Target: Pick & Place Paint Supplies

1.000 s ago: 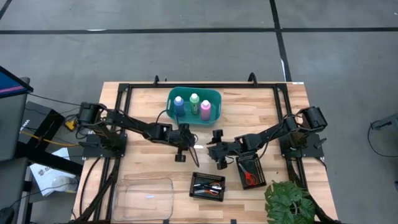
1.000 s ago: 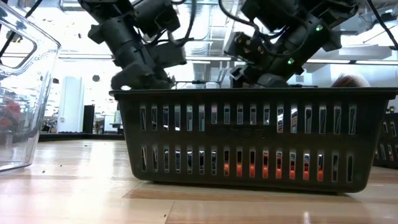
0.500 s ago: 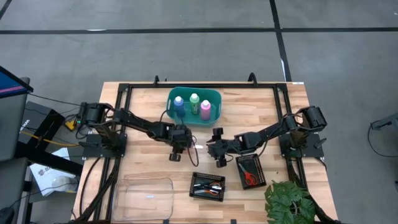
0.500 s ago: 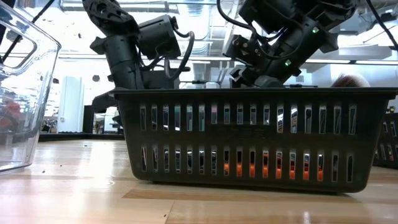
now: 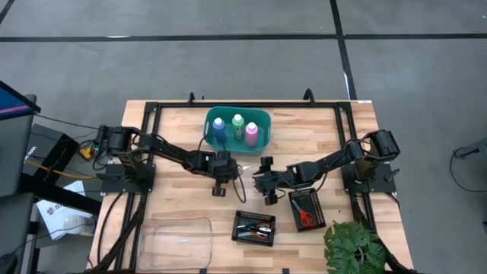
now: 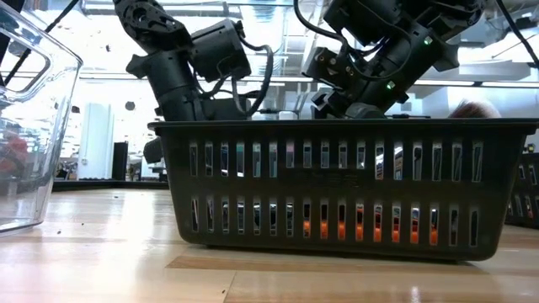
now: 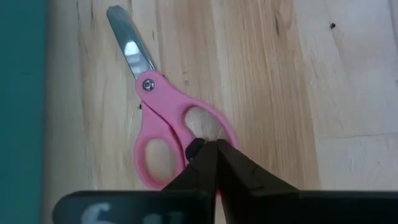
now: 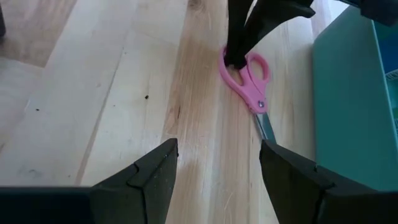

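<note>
Pink-handled scissors [image 7: 166, 118] lie flat on the wood just near of the teal basket [image 5: 262, 122]; they also show in the right wrist view [image 8: 247, 78]. The basket holds a blue bottle [image 5: 219, 127], a green bottle [image 5: 237, 124] and a pink bottle [image 5: 251, 132], all standing upright. My left gripper [image 7: 214, 152] stands over the scissors' handles, shut on them. My right gripper [image 8: 217, 177] is open and hovers to the scissors' right [image 5: 266, 190], touching nothing. More scissors and brushes lie in the black mesh trays [image 5: 255, 227] [image 5: 307, 209]. My left gripper meets the pink scissors at the handle, where the two finger loops join [image 7: 186, 140]. Its fingers [image 8: 238, 43] come steeply from above, pointing down. The fingertips cover the exact spot of contact. The scissors lie flat on the table, blades [image 7: 124, 37] pointing toward my right gripper.
A clear plastic bin [image 5: 179, 242] sits at the near left. A potted plant [image 5: 356, 247] stands at the near right corner. In the low view the black mesh tray [image 6: 337, 185] hides both grippers' fingertips. Bare wood lies between the scissors and the trays.
My left gripper has turned and tipped from a slant to a steeper, more upright stance over the scissors, shifting slightly toward the table's left and back. The right arm has kept still.
</note>
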Motion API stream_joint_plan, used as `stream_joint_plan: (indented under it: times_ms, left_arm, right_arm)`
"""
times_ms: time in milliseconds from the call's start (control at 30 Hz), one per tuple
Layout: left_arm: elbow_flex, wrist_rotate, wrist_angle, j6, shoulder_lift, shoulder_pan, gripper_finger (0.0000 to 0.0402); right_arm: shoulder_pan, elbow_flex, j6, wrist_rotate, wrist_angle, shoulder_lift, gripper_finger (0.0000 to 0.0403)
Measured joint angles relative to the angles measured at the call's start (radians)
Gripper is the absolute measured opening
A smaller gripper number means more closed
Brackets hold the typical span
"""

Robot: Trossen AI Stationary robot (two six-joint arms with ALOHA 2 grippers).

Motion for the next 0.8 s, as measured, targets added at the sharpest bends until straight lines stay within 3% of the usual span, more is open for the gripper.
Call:
stream_joint_plan:
  times_ms: [467,700,800]
  left_arm:
    - [-0.005,-0.066,0.017,-0.009,-0.083,-0.034,0.0]
    - [-0.003,-0.062,0.039,-0.007,-0.14,-0.039,0.0]
    - [-0.003,-0.011,0.012,-0.009,-0.143,-0.035,0.0]
  right_arm:
    - [0.003,0.0,-0.04,0.004,0.0,0.0,0.0214]
    - [-0.007,0.0,-0.09,0.053,0.012,0.0,0.0214]
    - [-0.007,0.0,-0.098,0.07,0.016,0.0,0.0214]
